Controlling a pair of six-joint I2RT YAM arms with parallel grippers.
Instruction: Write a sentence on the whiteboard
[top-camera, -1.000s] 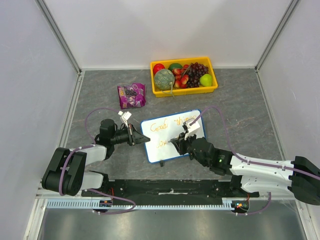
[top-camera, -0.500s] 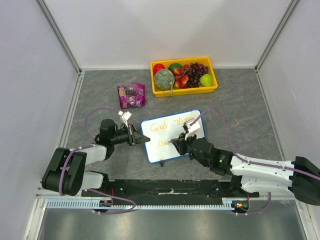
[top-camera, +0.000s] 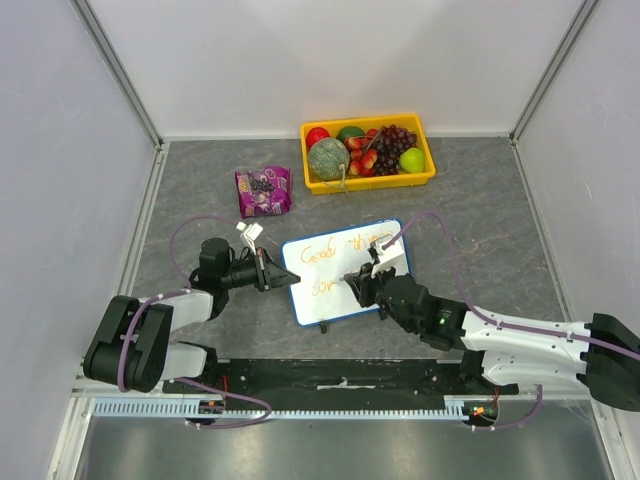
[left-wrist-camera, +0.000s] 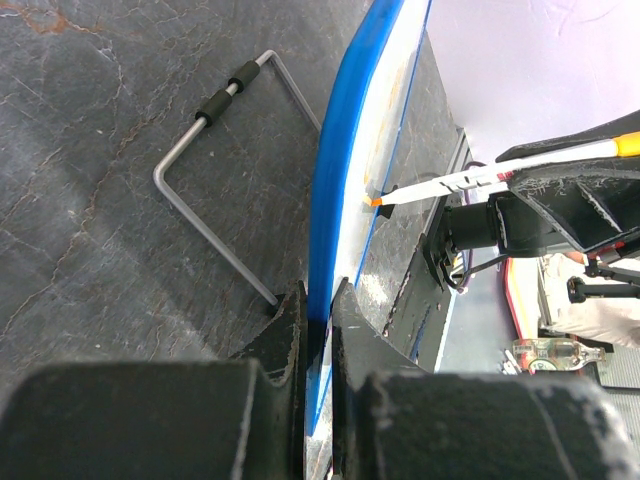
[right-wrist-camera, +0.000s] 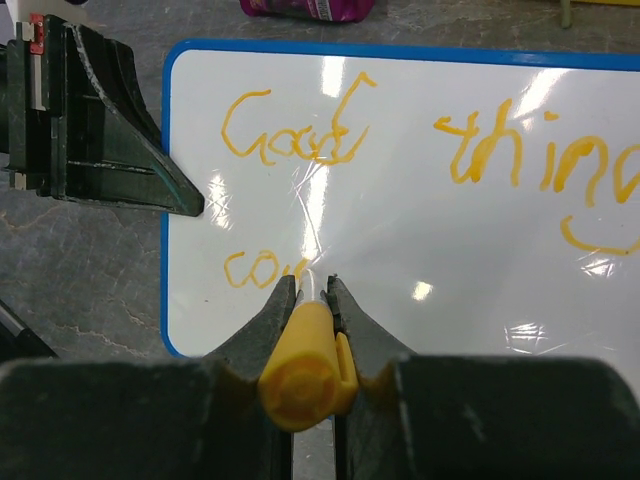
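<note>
At the whiteboard's (top-camera: 322, 306) left edge, my left claw (left-wrist-camera: 318, 300) is clamped tight on the thin blue rim. Over the board's near half, my right claw (right-wrist-camera: 312, 285) pinches an orange marker (right-wrist-camera: 305, 372). Its tip touches the white surface just after "co" on the second line of the sentence (right-wrist-camera: 300, 145), below "Good thing".

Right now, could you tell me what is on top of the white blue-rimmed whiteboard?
Orange cursive handwriting, and a yellow-ended marker touching it, pinched in the right jaws; anything written beneath them is covered.
</note>
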